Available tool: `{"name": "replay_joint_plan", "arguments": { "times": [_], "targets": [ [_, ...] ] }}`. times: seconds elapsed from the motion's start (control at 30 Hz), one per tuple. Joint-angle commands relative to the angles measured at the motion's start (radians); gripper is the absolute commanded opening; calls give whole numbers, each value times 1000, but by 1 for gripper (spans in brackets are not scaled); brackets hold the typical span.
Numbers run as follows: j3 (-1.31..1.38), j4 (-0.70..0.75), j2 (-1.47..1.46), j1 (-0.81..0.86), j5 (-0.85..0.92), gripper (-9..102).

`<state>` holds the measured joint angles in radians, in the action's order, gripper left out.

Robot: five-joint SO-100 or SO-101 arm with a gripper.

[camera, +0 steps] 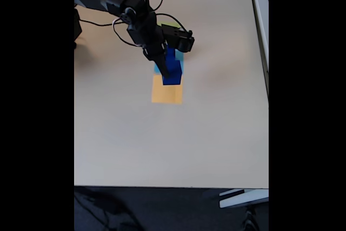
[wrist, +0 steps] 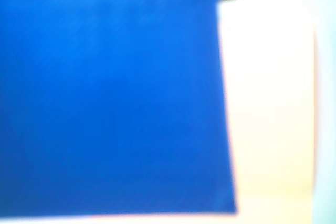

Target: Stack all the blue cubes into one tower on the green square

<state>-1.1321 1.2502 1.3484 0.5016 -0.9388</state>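
End effector [camera: 168, 73]: down at a blue cube [camera: 173, 74]; can't tell if it grips.
Blue cube: over the orange square's [camera: 166, 93] top edge; can't tell if it is clear of the tabletop [camera: 162, 144].
Green square [camera: 168, 25]: peeks out behind the arm.
Wrist view: blurry blue face [wrist: 110, 93], very close.

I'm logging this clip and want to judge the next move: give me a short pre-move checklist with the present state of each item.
1. Gripper on a blue cube: looks so in the fixed view; closure cannot tell.
2. Cube fills the wrist view: ok, very close to the camera.
3. Green square free for stacking: cannot tell, the arm covers most of it.
4. Cube's place now: over the light-blue square and orange square, not ok for the target.
5. Other cubes located: cannot tell.
6. Table around the squares: ok.
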Motion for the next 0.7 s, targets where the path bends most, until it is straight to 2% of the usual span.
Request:
{"name": "replay_joint_plan", "arguments": {
  "times": [0.0, 0.13, 0.33, 0.67],
  "targets": [
    [172, 80, 126, -40, -11, 0],
    [288, 183, 161, -86, -41, 0],
    [328, 190, 259, -195, -91, 0],
    [345, 172, 247, -407, -468, 0]
  ]
}}
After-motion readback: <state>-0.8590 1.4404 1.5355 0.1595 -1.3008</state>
